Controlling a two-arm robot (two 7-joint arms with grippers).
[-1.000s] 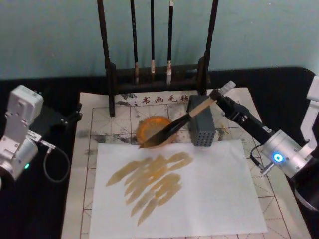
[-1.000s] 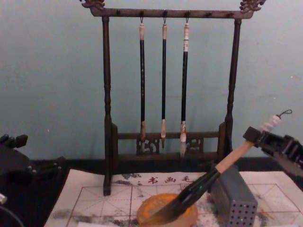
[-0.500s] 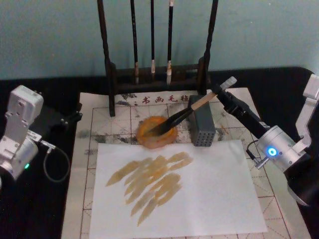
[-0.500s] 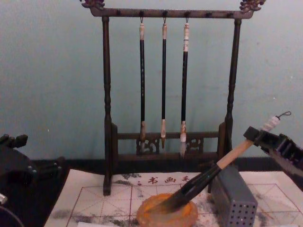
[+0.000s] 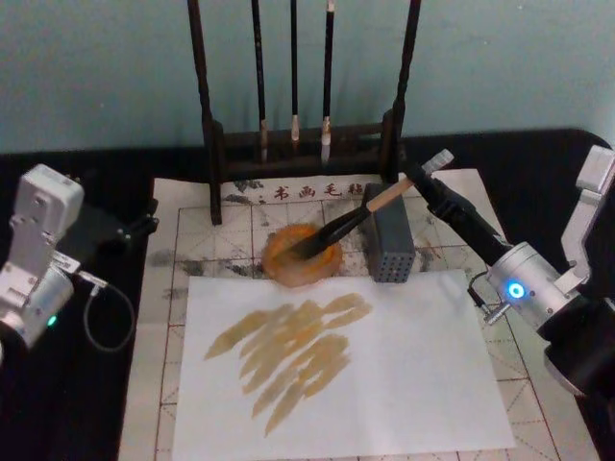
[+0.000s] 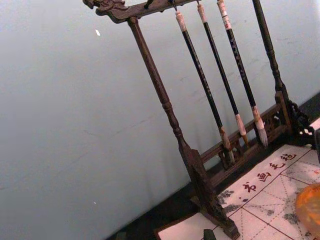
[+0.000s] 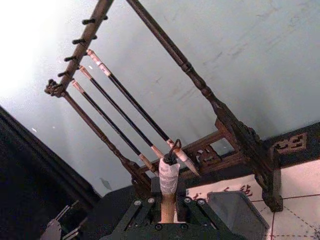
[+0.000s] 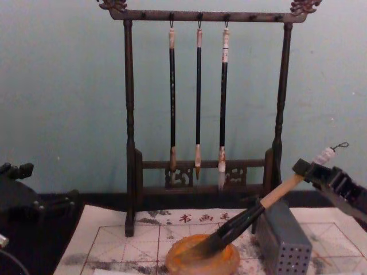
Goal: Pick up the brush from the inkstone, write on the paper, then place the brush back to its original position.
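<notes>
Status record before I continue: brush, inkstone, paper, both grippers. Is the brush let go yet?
brush: tip in the inkstone, handle slanting up over the grey block
right gripper: shut on the brush near its white end
left gripper: parked at the left, off the paper
paper: gridded, under a white sheet bearing tan strokes
release: not yet done
</notes>
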